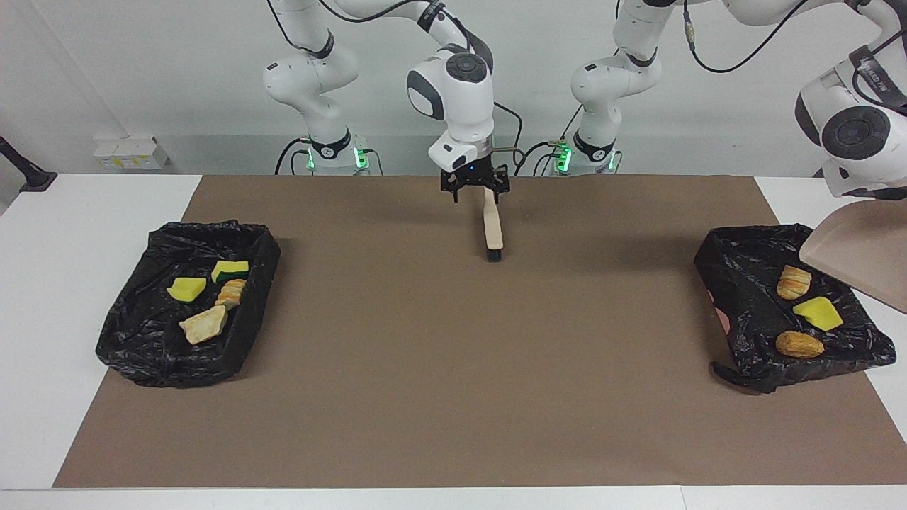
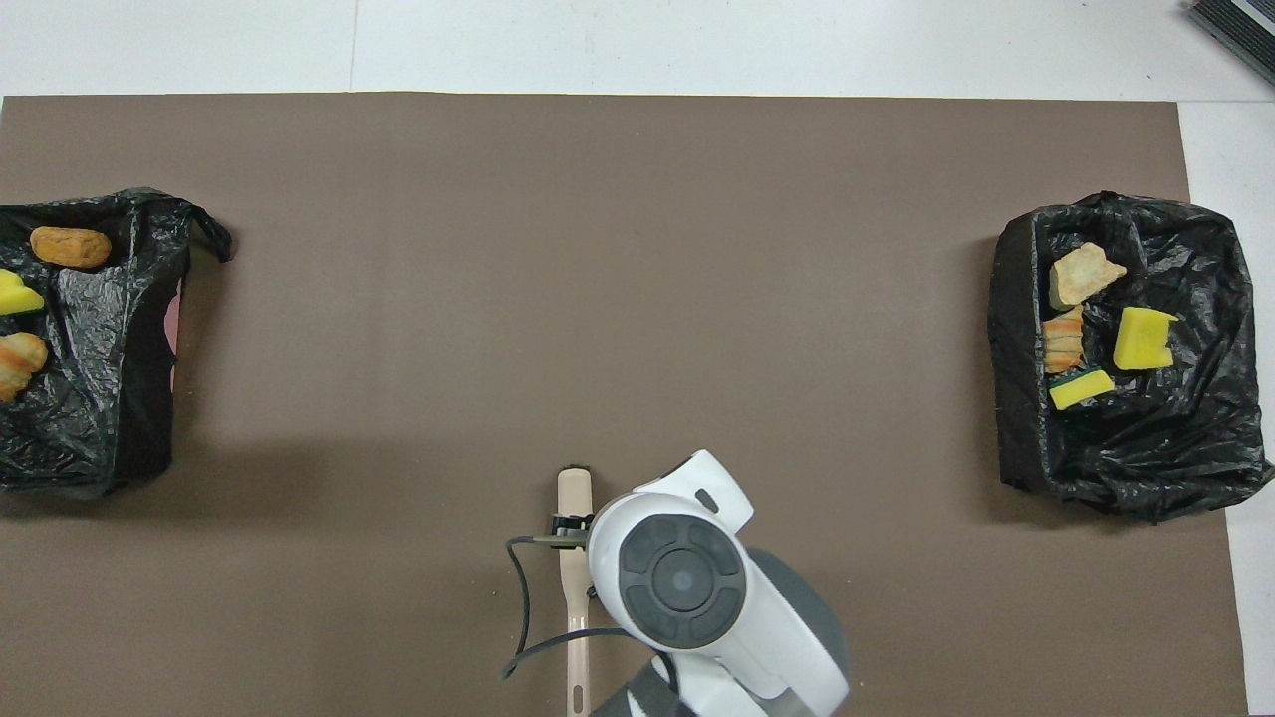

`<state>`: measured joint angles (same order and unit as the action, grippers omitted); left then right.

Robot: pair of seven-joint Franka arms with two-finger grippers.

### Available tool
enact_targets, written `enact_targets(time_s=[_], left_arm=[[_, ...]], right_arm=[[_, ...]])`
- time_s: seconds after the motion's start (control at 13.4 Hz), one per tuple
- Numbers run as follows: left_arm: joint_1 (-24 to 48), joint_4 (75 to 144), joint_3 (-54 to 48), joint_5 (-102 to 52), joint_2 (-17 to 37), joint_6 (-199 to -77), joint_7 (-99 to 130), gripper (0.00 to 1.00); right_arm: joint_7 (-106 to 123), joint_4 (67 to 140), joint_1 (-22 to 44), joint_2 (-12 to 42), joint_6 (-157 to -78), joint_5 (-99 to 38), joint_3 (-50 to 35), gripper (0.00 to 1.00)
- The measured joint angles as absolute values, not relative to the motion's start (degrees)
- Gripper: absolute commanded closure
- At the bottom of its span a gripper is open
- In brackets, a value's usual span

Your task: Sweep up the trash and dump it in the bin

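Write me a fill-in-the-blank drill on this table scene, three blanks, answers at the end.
1. The brush lies flat on the brown ____.
2. The bin at the left arm's end holds ____ pieces of trash.
3. The right gripper hangs with its fingers ____ over the brush handle, while the dustpan is tipped over that bin.

Answers: mat; three; open
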<state>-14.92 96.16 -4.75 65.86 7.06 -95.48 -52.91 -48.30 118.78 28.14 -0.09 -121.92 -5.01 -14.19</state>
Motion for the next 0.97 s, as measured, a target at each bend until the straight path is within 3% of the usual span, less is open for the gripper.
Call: enact_targets(time_s=[0.3,0.52,0.97], left_arm=[[-12.97,89.88,-4.73,63.59,8.18,-91.05,-52.91,1.0],[-12.98,87.32,-4.46,52.74,8.26,-89.82,-51.74,1.0],[-11.34,86.89,-4.95,23.39,8.45,-89.41,-28.23,1.0]], right_arm=[[-40.39,117.65,21.18,-5.14,-115.59,-4.75,-13.99,0.0],[-33.92,110.09,14.73,-6.08,-106.82,-2.16,-13.86,0.0],[-29.12,97.78,4.75,-5.23,-97.32,-0.25,-13.68,0.0]])
